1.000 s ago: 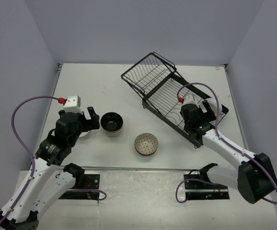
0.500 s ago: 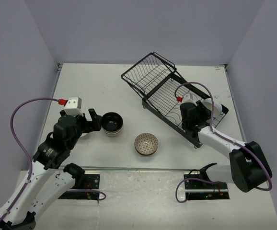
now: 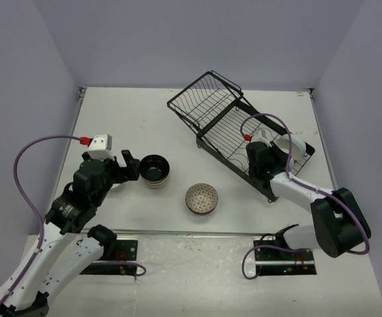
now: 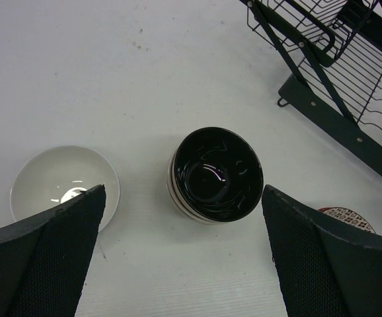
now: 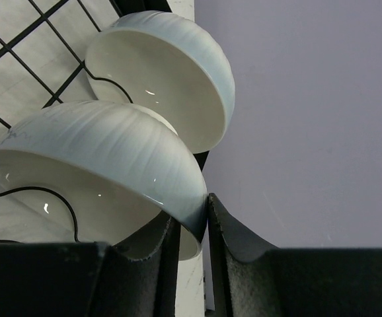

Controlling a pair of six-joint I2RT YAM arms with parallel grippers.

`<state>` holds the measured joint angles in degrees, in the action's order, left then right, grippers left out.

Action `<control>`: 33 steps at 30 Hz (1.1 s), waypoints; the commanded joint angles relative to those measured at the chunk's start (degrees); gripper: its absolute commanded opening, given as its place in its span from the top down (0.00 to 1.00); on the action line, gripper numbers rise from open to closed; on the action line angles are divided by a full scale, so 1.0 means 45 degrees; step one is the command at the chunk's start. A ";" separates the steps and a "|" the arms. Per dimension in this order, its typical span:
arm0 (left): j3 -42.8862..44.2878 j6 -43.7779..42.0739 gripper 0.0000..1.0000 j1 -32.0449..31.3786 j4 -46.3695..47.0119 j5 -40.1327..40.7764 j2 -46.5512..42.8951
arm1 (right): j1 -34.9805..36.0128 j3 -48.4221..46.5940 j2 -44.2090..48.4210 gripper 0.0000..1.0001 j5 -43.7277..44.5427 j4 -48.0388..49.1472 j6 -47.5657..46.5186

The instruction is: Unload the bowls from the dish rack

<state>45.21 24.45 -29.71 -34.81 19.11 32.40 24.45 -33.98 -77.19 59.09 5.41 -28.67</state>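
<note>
Right pincer (image 5: 190, 228): clenched on rim of nearer white bowl (image 5: 105, 158); second white bowl (image 5: 171, 72) just beyond, both in dish rack (image 3: 225, 132). Step: grasp. Next, probably: lift clear of wires. Left pincer (image 4: 183, 198): released, idle

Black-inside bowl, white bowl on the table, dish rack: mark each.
black-inside bowl (image 4: 216, 173), left wrist view, dark inner bottom.
white bowl (image 4: 62, 178), left wrist view, inner wall.
dish rack (image 4: 336, 123), left wrist view, base frame bar.
</note>
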 commanded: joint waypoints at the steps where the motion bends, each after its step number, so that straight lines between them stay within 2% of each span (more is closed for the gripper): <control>1: -0.0008 -0.0218 0.00 -0.0057 0.0411 0.0264 0.0085 | -0.0062 0.0109 0.0023 1.00 -0.0592 0.0517 0.1350; 10: 0.0031 -0.0198 0.00 -0.0076 0.0391 0.0401 0.0221 | -0.0042 0.0011 0.1330 1.00 -0.0007 0.0516 0.1585; 23: 0.0051 -0.0159 0.00 -0.0076 0.0352 0.0557 0.0241 | -0.0062 0.0109 0.2210 1.00 -0.0982 0.0048 0.1916; 33: 0.0031 -0.0159 0.00 -0.0076 0.0352 0.0577 0.0260 | -0.0062 0.0714 0.3538 1.00 -0.0652 0.2019 0.1410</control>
<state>45.21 24.45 -29.71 -34.83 20.78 33.47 23.97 -29.65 -65.14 53.93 3.46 -22.87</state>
